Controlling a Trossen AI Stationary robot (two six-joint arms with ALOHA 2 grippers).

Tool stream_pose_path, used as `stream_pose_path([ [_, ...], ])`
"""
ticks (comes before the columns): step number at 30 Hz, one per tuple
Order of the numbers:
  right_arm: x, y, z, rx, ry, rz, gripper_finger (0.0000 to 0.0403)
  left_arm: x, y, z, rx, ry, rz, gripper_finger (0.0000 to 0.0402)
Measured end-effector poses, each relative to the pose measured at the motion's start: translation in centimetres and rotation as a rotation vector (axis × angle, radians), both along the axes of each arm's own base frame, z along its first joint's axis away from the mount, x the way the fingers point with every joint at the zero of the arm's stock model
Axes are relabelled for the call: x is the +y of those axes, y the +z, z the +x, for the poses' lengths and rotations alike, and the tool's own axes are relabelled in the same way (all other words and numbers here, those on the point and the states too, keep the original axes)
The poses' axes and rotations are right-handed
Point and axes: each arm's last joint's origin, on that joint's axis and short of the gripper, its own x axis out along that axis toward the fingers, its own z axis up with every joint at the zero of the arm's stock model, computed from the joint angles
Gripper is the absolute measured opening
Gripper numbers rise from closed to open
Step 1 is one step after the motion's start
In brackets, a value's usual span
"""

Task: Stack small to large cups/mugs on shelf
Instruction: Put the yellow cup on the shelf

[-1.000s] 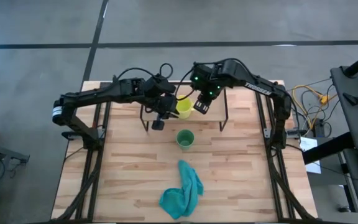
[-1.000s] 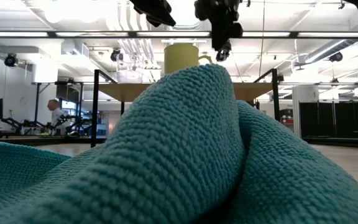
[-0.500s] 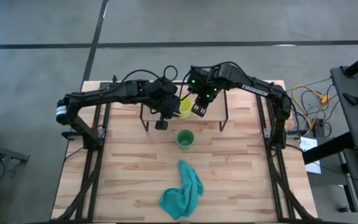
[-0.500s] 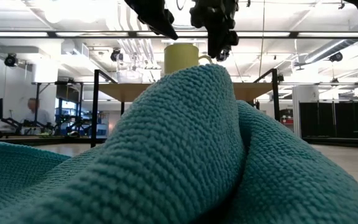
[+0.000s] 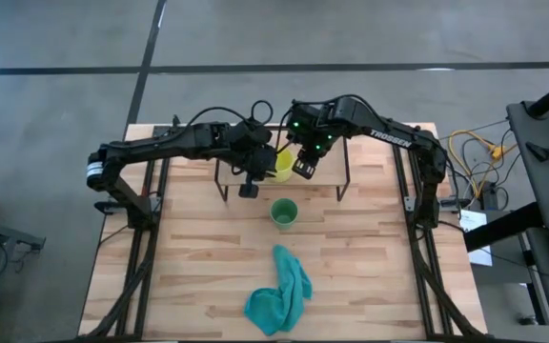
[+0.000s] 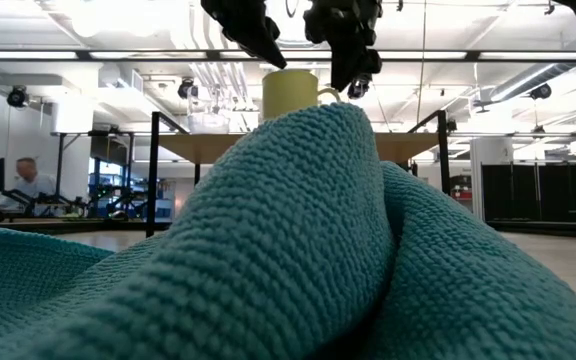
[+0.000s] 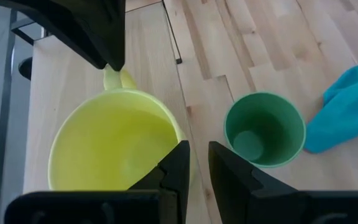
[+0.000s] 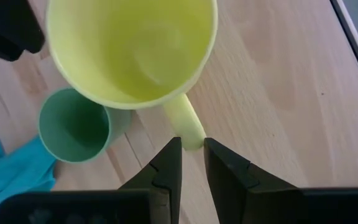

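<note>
The yellow mug [image 5: 281, 166] stands upright on the shelf [image 5: 327, 181], handle toward my right gripper [image 5: 303, 167]. That gripper is shut on the mug. My left gripper [image 5: 258, 173] hangs at the opposite rim, its fingers [image 7: 179, 163] a narrow gap apart with bare wood showing between them. The green cup [image 5: 284, 211] stands on its base on the table in front of the shelf. I cannot make out the clear glass cup. In the low view the mug [image 6: 288, 92] shows above the teal cloth, with both grippers over it. My left gripper [image 7: 197, 165] has one finger over the mug's rim [image 7: 178, 134], on the side away from the handle; whether it touches, I cannot tell. My right gripper [image 8: 191, 158] pinches the mug's handle [image 8: 188, 127] at its outer end between both fingers, coming from above. The mug stays upright with its base on the shelf top [image 8: 278, 81].
A crumpled teal cloth [image 5: 279, 291] lies near the table's front edge and fills most of the low view [image 6: 288, 250]. Black shelf legs [image 5: 223, 191] stand beside the left arm. Bare table lies left and right of the green cup. A person [image 6: 26, 175] is far off in the room.
My left gripper has moved toward the table's right and down, ending at the mug's rim. My right gripper has shifted slightly left and closed in on the handle. The mug and green cup stand where they were.
</note>
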Motion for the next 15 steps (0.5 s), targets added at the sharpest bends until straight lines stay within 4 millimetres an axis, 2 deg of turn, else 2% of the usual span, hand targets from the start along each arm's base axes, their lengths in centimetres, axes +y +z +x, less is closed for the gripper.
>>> stream_pose_path([
  [8, 0.4, 0.0, 0.2, -0.003, 0.005, 0.001, 0.0063, 0.1, -0.1, 0.0, 0.010, 0.023, 0.024, 0.0046],
  [15, 1.8, -0.1, 0.6, -0.003, 0.027, 0.012, 0.0063, 0.5, -0.1, -0.1, 0.024, 0.086, 0.089, 0.0046],
])
